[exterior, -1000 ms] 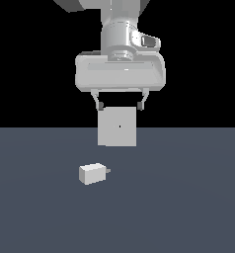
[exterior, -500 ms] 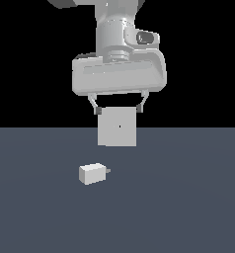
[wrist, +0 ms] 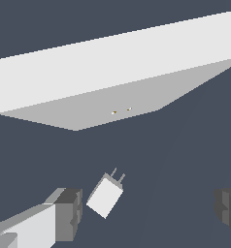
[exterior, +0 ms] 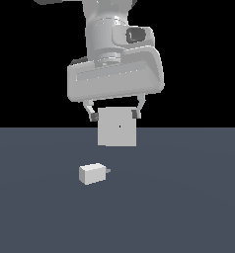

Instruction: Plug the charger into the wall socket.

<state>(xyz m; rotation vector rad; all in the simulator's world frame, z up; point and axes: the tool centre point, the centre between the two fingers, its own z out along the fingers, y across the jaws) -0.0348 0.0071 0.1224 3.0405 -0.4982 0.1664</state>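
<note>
The charger (exterior: pixel 93 173) is a small off-white block lying on the dark floor, its thin grey prongs pointing toward the exterior view's right. In the wrist view the charger (wrist: pixel 106 194) lies between my fingers and well below them, prongs aimed at the wall socket (wrist: pixel 112 92). The wall socket (exterior: pixel 117 127) is an upright pale grey square plate with a tiny dark mark at its centre, standing behind the charger. My gripper (exterior: pixel 114 115) hangs open high above the floor, in front of the socket's top edge, with nothing between its fingers (wrist: pixel 64 215).
The dark grey floor (exterior: pixel 188 207) stretches around both objects, with black background above it. No other objects show.
The arm's hand has grown larger in the exterior view and turned slightly, tilting to one side. The charger and the socket have not moved.
</note>
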